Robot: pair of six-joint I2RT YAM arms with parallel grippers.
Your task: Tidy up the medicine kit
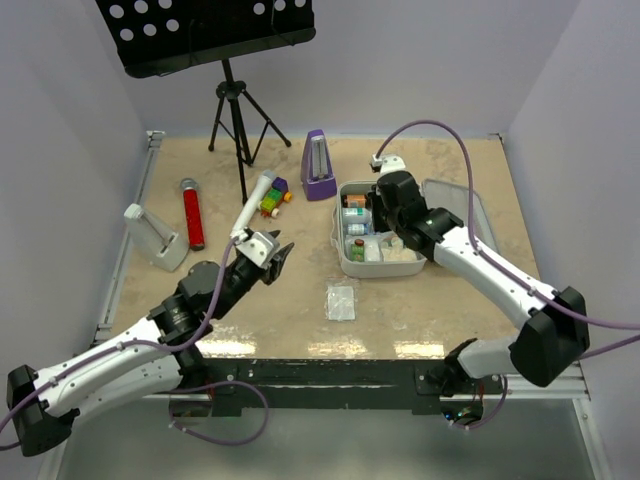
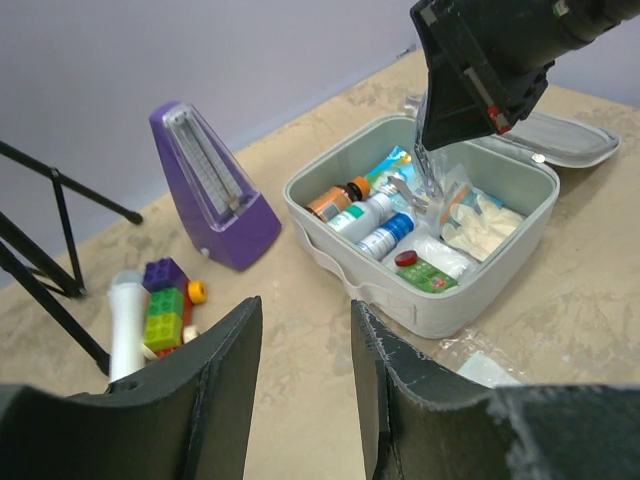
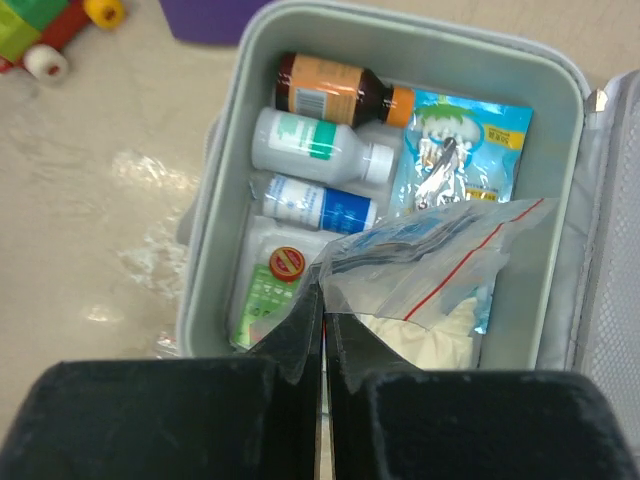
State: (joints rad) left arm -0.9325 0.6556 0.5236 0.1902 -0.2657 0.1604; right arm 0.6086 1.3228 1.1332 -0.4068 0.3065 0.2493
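Plastic bag [image 3: 440,240], pinched by the closed right gripper [image 3: 322,300], should be lowered flat into the medicine kit [image 3: 212,230] at centre frame. Empty, the left gripper [image 2: 305,320] is held half parted.

The top view looks down from above and behind both arm bases, far enough off to hold the whole table [image 1: 250,320]. The left wrist view sits low behind the left gripper [image 2: 303,315], facing forward to the medicine kit [image 2: 440,310] ahead and the metronome [image 2: 215,195] ahead-left. The right wrist view looks steeply down past the right gripper [image 3: 320,300], close over the plastic bag [image 3: 440,250] at its tips. All three views share the medicine kit.
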